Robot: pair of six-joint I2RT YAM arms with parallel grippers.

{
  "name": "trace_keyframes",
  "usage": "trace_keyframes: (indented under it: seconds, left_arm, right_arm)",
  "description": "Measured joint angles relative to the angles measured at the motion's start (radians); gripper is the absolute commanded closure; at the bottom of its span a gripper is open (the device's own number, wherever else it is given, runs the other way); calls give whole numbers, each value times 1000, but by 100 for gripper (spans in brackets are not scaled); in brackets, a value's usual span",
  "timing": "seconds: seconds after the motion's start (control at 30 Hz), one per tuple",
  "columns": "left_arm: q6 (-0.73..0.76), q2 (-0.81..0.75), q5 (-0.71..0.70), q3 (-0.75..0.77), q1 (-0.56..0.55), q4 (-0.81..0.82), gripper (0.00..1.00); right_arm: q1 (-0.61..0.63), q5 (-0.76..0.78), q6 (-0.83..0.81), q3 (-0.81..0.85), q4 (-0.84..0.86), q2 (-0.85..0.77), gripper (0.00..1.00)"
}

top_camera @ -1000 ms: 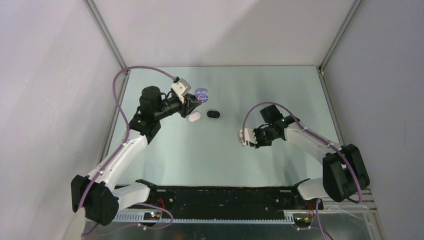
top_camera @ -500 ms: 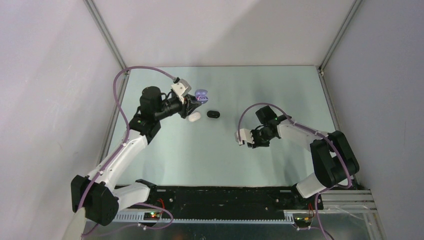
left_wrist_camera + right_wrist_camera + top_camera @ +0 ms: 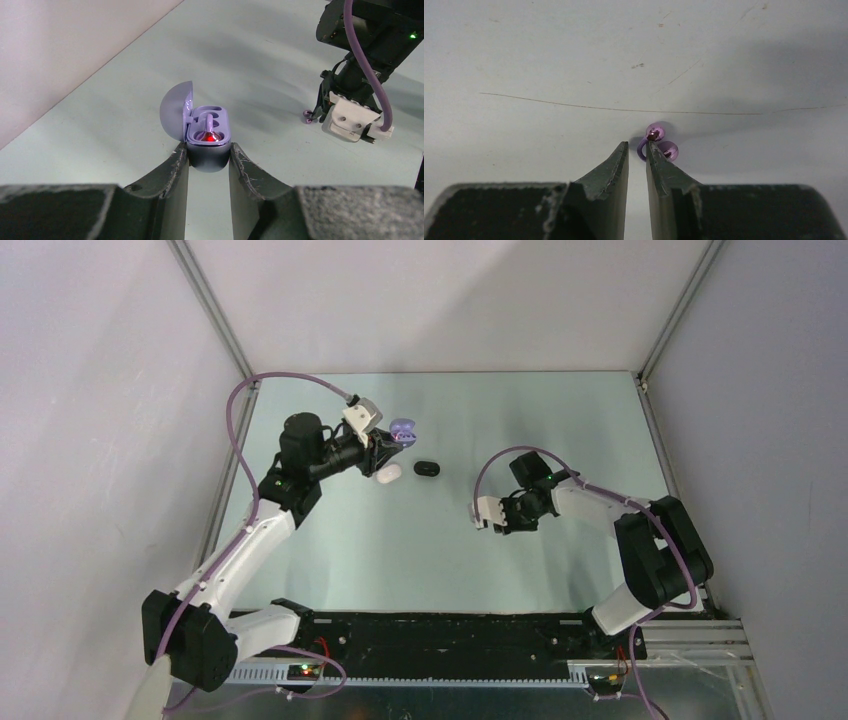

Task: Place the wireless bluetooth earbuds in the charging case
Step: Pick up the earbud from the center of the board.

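Case (image 3: 206, 132): lavender, lid open, clamped by left gripper (image 3: 207, 150).
Earbud (image 3: 655, 133): lavender, at tips of right gripper (image 3: 637, 145); whether gripped, cannot tell.

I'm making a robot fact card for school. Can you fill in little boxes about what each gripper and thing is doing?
Left gripper: shut on the lavender charging case
Case lid: open
Inside case: seated earbud, red light showing
Right gripper: tips right at the loose lavender earbud on the table; grip unclear
Elsewhere on table: black oval case, white oval case
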Motion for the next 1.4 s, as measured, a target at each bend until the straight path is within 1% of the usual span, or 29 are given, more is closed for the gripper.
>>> trace_keyframes:
  seconds: [0.27,0.33,0.5,0.63,0.77,0.9,1.0,1.07,1.17,1.3,1.4]
  left_arm:
    - [0,0,0,0,0,0,100]
    - [0,0,0,0,0,0,100]
    - [0,0,0,0,0,0,100]
    - [0,0,0,0,0,1,100]
    - [0,0,0,0,0,2,100]
    - [0,0,0,0,0,7,100]
    - [0,0,0,0,0,7,100]
    - [0,0,0,0,0,7,100]
    - [1,0,0,-2,0,7,100]
    - [1,0,0,-18,0,6,100]
    - [2,0,1,-23,0,6,100]
  right_arm:
    - [0,21,0,0,56,0,78]
    - [0,25,0,0,68,0,82]
    - [0,25,0,0,84,0,94]
    - [-4,24,0,0,89,-4,100]
    - [-7,24,13,24,64,-4,100]
    - [-7,16,74,106,33,8,100]
    - [-7,10,178,193,0,45,100]
    - [-7,4,291,274,-35,86,100]
    - [-9,-16,478,414,-130,145,100]
    - [-18,-60,654,526,-275,189,100]
    - [-24,-96,758,600,-413,259,100]
